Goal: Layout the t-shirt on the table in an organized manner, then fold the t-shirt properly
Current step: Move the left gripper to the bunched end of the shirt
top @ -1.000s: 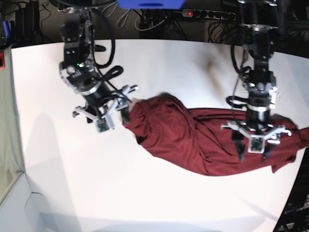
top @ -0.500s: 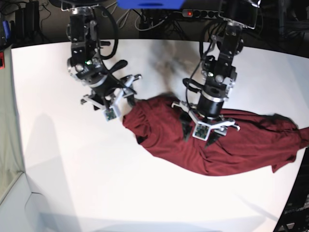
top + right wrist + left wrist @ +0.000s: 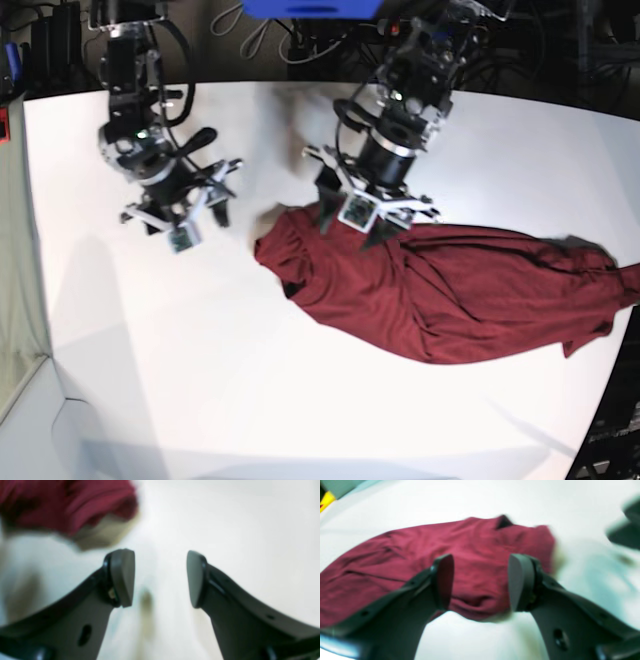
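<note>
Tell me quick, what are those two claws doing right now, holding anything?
Left gripper: open, holding nothing, above the t-shirt.
Right gripper: open, holding nothing, over bare table beside the shirt.

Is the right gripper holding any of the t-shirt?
No: in the right wrist view the right gripper has open jaws over bare table, with the t-shirt off to one side.

1. The white worktop (image 3: 300, 400) is brightly, evenly lit, nearly glaring.
2. Soft grey shadows fall near its front edge.
3. Both wrist views are smeared, probably by motion.
4. The base view bows at its edges.
</note>
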